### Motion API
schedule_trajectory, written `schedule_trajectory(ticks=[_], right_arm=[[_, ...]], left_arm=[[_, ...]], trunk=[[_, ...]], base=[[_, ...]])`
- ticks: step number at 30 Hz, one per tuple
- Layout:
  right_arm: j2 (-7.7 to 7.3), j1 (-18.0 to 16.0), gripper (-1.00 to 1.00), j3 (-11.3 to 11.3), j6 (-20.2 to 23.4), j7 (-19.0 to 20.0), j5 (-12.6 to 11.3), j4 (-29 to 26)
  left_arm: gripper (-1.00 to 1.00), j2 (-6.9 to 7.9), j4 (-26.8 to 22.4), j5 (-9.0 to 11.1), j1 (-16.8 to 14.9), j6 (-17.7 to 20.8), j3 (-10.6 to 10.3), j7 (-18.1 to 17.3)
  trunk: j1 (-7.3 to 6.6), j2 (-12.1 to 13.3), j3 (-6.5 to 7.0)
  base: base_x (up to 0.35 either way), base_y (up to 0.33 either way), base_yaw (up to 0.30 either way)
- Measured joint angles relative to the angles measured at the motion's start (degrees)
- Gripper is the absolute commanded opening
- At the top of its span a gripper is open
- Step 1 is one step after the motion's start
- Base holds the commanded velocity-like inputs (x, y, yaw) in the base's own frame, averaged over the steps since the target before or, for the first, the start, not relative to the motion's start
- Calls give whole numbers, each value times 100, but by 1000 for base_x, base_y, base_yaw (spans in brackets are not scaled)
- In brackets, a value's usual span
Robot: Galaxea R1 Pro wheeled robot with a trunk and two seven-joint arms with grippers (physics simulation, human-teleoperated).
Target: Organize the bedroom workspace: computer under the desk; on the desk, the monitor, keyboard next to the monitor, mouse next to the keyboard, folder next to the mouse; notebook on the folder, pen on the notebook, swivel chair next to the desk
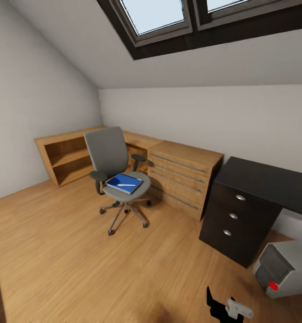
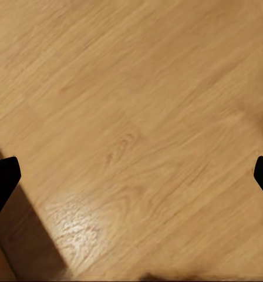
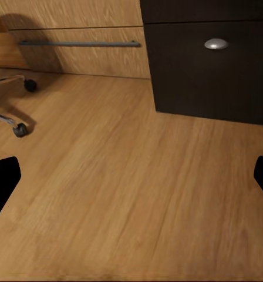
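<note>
in an attic bedroom, the swivel chair (image 1: 117, 172) stands on open wood floor (image 1: 56, 251), apart from the desk (image 1: 263, 184), with the blue folder (image 1: 124, 183) on its seat and a white pen (image 1: 122, 184) on top. my left gripper (image 2: 131, 176) and right gripper (image 3: 131, 176) hang wide apart, empty. the computer (image 1: 287, 267) sits beside the black drawers; a careless turn could clip it, or nudge the chair rolling.
</note>
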Motion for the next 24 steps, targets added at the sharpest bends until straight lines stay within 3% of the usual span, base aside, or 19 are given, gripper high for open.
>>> schedule_trajectory(ticks=[9,24], right_arm=[[27,0,100,3,64,-5,129,-5],[27,0,100,2,65,-104,169,-7]], left_arm=[[100,-2,0,-5,0,0,10,-1],[100,-9,0,-5,0,0,11,-1]], trunk=[[-200,361,156],[-527,963,426]], base=[[-102,0,-252],[-316,0,-270]])
